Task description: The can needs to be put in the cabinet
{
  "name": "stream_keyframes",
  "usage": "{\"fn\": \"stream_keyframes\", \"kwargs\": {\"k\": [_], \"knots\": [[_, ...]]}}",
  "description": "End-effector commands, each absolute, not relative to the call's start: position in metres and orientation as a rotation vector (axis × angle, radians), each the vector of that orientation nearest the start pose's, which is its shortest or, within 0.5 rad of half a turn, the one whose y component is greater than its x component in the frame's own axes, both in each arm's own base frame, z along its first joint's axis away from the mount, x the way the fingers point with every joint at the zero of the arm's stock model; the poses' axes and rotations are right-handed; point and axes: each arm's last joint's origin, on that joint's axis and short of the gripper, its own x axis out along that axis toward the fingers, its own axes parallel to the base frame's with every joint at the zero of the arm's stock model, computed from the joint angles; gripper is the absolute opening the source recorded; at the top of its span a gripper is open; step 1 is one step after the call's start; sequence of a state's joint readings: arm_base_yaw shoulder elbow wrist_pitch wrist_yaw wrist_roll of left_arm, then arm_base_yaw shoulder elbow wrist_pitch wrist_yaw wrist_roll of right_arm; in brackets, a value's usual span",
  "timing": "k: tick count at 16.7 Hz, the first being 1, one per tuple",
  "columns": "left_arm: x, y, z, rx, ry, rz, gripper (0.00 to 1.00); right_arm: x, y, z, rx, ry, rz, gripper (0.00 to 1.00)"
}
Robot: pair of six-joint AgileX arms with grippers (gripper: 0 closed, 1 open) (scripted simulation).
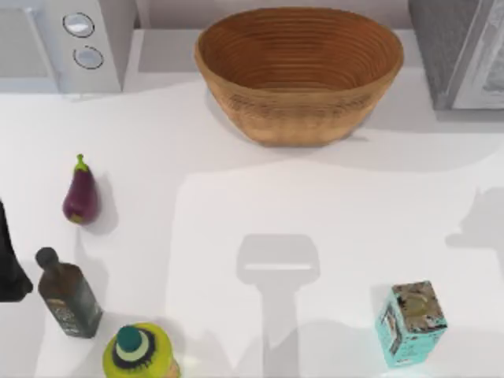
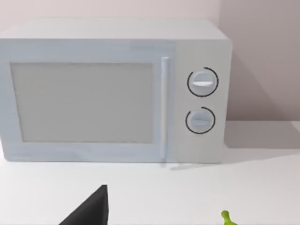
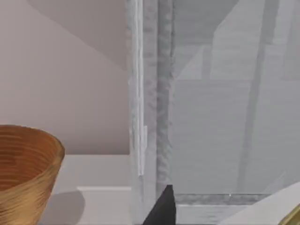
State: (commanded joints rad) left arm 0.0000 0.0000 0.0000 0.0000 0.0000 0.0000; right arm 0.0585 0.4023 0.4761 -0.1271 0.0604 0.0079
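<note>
My right gripper [image 3: 161, 208] hung close before the cabinet [image 1: 461, 47], upper right of the top view. A gold sliver, likely the can [image 3: 294, 216], lay beside it. My left gripper [image 2: 89, 208] faced the microwave [image 1: 63, 39]. I could not tell either one's grip.

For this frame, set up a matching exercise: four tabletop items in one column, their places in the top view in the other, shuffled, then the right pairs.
Items:
1. wicker basket
2. eggplant
3. teal carton
4. cabinet

Places:
A. near edge, right of centre
B. far right corner
C. far side, centre
D. left side, mid-depth

Pairs: 1-C, 2-D, 3-A, 4-B
</note>
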Motion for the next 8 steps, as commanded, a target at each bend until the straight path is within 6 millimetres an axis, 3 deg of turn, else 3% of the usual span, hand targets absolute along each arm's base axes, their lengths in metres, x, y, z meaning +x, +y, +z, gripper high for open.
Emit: {"fn": "stream_keyframes", "kwargs": {"k": [5, 8], "knots": [[0.106, -0.001, 0.160, 0.000, 0.000, 0.000, 1.00, 0.160, 0.016, 0.393, -0.001, 0.023, -0.001, 0.00], [0.106, -0.001, 0.160, 0.000, 0.000, 0.000, 1.00, 0.190, 0.025, 0.449, 0.001, 0.002, 0.000, 0.00]]}}
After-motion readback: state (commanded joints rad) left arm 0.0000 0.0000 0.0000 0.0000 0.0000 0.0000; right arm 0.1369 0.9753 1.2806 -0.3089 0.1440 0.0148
